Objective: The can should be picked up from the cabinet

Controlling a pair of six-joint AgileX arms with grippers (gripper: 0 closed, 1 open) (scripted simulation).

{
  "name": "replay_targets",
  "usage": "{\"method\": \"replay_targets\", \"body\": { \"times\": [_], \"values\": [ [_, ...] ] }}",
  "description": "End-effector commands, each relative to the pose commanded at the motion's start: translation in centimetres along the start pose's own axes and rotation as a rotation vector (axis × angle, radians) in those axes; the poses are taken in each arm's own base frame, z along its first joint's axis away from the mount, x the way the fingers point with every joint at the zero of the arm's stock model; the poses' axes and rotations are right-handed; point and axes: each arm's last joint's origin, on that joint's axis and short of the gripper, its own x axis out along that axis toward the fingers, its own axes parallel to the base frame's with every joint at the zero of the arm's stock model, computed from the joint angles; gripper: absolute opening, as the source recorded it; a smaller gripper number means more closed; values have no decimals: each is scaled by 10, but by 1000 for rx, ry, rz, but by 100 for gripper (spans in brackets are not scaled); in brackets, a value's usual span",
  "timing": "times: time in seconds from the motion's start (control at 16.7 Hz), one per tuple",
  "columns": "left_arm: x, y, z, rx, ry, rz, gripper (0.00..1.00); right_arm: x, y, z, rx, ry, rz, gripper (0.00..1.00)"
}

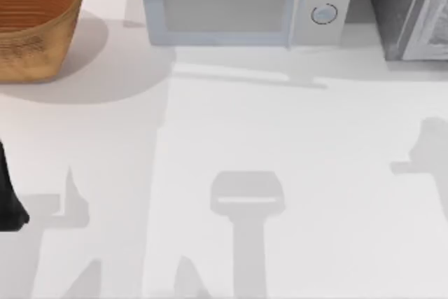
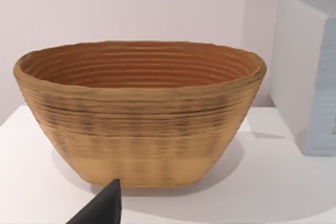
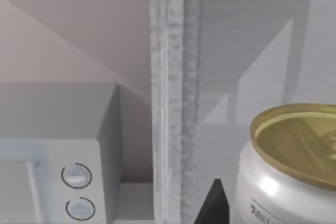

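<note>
Your right arm is the nearer one: in its wrist view the can point(image 3: 291, 166) stands upright, gold lid up, inside the grey cabinet point(image 3: 173, 93), just beside one dark fingertip point(image 3: 214, 205). You cannot tell how far its jaws are spread. Your left arm waits by the woven basket point(image 2: 142, 114).

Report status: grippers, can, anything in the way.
Right gripper close beside the can, which stands upright in the cabinet. Left arm parked at table's left, facing the basket. Nothing blocking the can.
</note>
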Motion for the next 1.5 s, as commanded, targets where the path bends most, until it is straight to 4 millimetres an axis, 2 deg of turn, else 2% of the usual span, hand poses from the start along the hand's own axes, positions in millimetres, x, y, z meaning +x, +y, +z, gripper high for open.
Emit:
{"method": "replay_targets", "body": {
  "times": [0.36, 0.48, 0.6, 0.72, 1.14, 1.5],
  "values": [
    [0, 0, 0, 0, 0, 0, 100, -3, -8, -119, -1, 18, 2, 0],
    [0, 0, 0, 0, 0, 0, 100, -2, -9, -147, -1, 16, 3, 0],
    [0, 0, 0, 0, 0, 0, 100, -1, -10, -163, -1, 4, 3, 0],
    [0, 0, 0, 0, 0, 0, 100, -1, -11, -170, -1, -6, 3, 0],
    [0, 0, 0, 0, 0, 0, 100, 0, -11, -170, 0, 4, 8, 0],
    [0, 0, 0, 0, 0, 0, 100, 14, -18, -152, -9, 15, 89, 0]
  ]
}}
